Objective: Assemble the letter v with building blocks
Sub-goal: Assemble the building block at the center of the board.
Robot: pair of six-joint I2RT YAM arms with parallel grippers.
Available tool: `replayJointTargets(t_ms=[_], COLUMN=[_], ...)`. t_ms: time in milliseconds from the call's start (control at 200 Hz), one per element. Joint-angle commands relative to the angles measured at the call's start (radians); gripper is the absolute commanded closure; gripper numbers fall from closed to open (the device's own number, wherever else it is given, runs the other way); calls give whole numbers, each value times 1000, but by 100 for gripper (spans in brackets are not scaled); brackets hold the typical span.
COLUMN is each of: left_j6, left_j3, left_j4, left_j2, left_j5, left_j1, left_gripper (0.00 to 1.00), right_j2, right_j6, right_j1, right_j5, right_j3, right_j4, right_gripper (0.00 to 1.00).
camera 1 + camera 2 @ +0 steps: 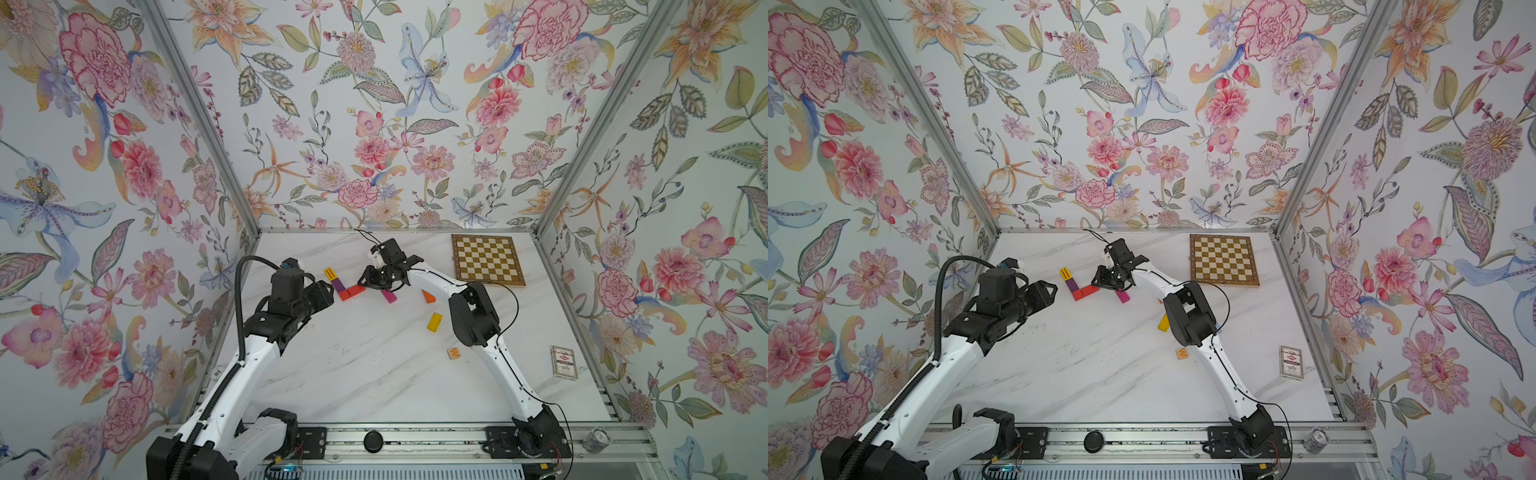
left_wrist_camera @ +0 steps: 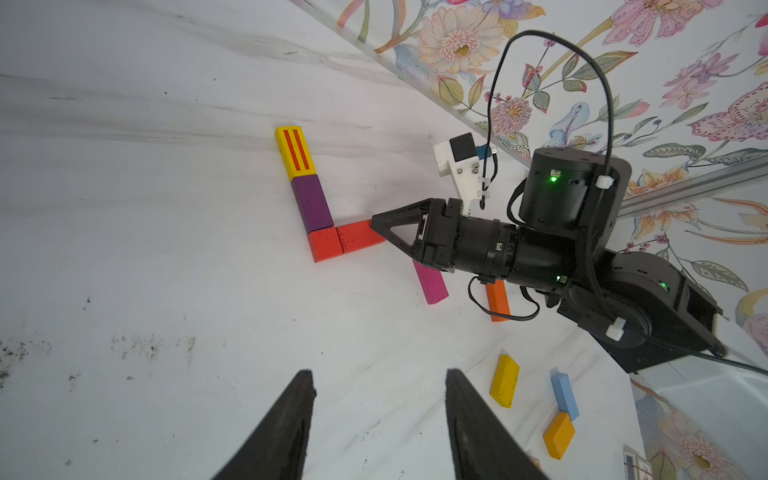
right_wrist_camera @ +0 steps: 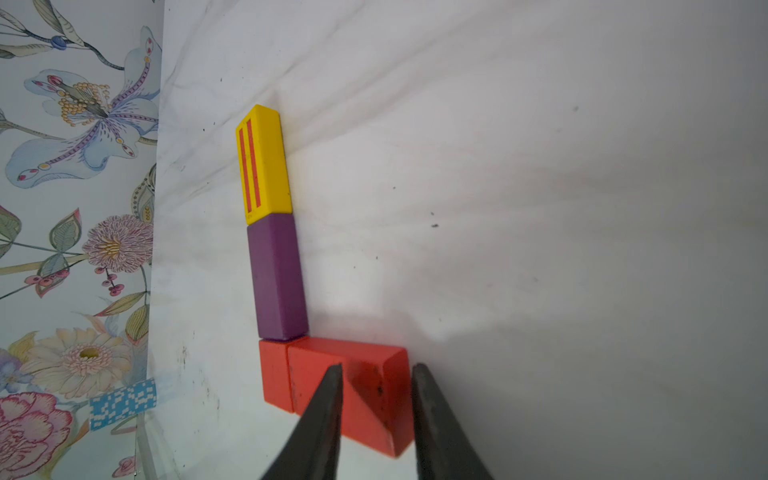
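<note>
The letter L stands as an angle of building blocks. A yellow striped block (image 2: 296, 151), a purple block (image 2: 311, 203) and a red cube (image 2: 325, 245) lie end to end, and a red block (image 2: 357, 237) runs sideways from the cube. My right gripper (image 3: 377, 365) hovers over the free end of the red block (image 3: 370, 386), jaws a little apart, one finger over its top and one at its end. My left gripper (image 2: 380, 374) is open and empty, well short of the row. Loose magenta (image 1: 389, 296), orange (image 1: 428, 296) and yellow (image 1: 434, 322) blocks and a W cube (image 1: 454, 353) lie nearby.
A chessboard (image 1: 488, 259) lies at the back right and a playing-card box (image 1: 564, 362) by the right wall. A light blue block (image 2: 564, 395) and an orange-yellow block (image 2: 559, 434) lie behind the right arm. The right arm's elbow (image 1: 473, 316) hangs over the loose blocks.
</note>
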Motion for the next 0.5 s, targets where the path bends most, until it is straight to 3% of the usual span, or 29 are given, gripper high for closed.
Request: replayJointTargets(t_ms=[0, 495], left_j6=[1, 6], left_j3=[-9, -11], left_j4=[-17, -25], left_j2=[2, -3], left_j5=[2, -6], left_j1=[-3, -3], left_gripper=[46, 45], right_j2=[39, 39], right_j6=[12, 13], right_j1=[5, 6], right_j5=[-9, -5], right_j3=[26, 21], right_j4=[-25, -25], right_gripper=[70, 73])
